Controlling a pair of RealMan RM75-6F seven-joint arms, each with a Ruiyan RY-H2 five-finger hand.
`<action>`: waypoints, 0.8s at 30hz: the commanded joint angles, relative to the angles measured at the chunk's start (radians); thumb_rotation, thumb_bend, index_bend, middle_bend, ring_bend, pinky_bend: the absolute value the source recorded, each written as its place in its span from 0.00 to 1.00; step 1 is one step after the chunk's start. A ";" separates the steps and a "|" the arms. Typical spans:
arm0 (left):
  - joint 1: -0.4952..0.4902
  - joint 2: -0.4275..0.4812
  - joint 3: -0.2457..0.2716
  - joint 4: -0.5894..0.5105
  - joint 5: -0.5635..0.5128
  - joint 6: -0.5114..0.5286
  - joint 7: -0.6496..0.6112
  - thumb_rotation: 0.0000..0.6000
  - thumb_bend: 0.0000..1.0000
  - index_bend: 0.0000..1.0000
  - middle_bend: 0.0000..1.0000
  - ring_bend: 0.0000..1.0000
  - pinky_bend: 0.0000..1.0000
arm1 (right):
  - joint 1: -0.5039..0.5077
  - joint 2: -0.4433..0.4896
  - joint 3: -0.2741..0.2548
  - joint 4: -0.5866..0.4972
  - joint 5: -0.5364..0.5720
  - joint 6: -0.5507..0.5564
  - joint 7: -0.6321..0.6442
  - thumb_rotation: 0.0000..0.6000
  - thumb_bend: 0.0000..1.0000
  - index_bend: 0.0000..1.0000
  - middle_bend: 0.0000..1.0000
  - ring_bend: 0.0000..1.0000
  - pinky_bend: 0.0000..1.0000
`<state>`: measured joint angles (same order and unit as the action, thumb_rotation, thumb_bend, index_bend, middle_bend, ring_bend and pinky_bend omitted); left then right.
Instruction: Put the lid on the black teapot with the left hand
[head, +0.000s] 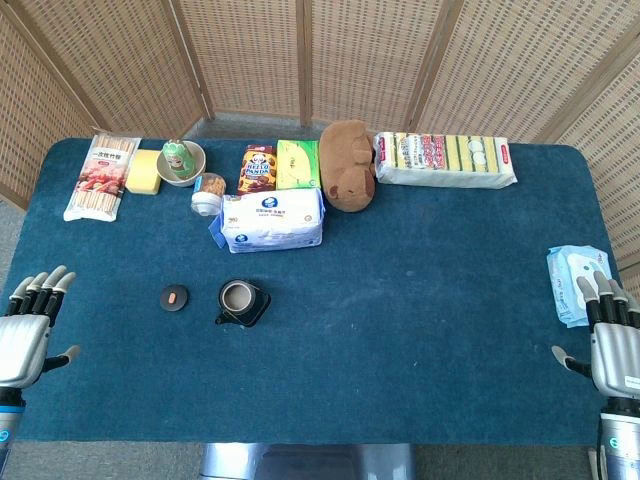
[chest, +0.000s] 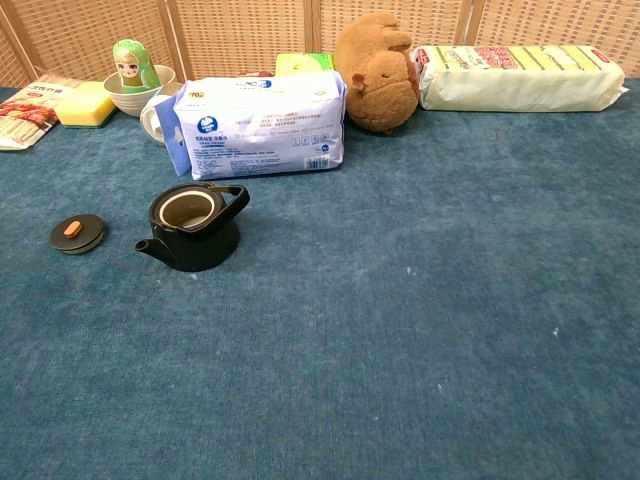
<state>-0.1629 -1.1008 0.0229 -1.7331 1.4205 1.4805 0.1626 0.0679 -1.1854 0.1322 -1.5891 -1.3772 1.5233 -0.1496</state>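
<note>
Blue cloth covers the table (head: 420, 300). At its 8 o'clock edge the left hand (head: 28, 325) hovers, fingers spread, holding nothing. Lid (head: 174, 297) lies knob-up just at the open teapot's (head: 242, 302) 9 o'clock, apart from it. At 4 o'clock the right hand (head: 612, 340) is likewise spread and empty.
</note>
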 joint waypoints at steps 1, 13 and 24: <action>0.002 0.000 -0.003 0.000 -0.001 -0.001 0.003 1.00 0.03 0.00 0.00 0.00 0.05 | -0.001 -0.002 0.003 0.000 0.001 0.004 0.002 1.00 0.00 0.00 0.00 0.00 0.00; -0.079 -0.016 -0.043 0.011 -0.068 -0.172 -0.016 1.00 0.05 0.00 0.00 0.00 0.05 | -0.003 0.001 0.013 -0.009 0.006 0.005 0.035 1.00 0.00 0.00 0.00 0.00 0.00; -0.253 -0.132 -0.153 0.110 -0.262 -0.387 0.120 1.00 0.17 0.14 0.00 0.00 0.05 | 0.009 -0.001 0.011 0.002 0.021 -0.038 0.053 1.00 0.00 0.00 0.00 0.00 0.00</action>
<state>-0.3881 -1.2021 -0.1098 -1.6524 1.1880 1.1154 0.2470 0.0757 -1.1860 0.1429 -1.5894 -1.3597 1.4901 -0.0993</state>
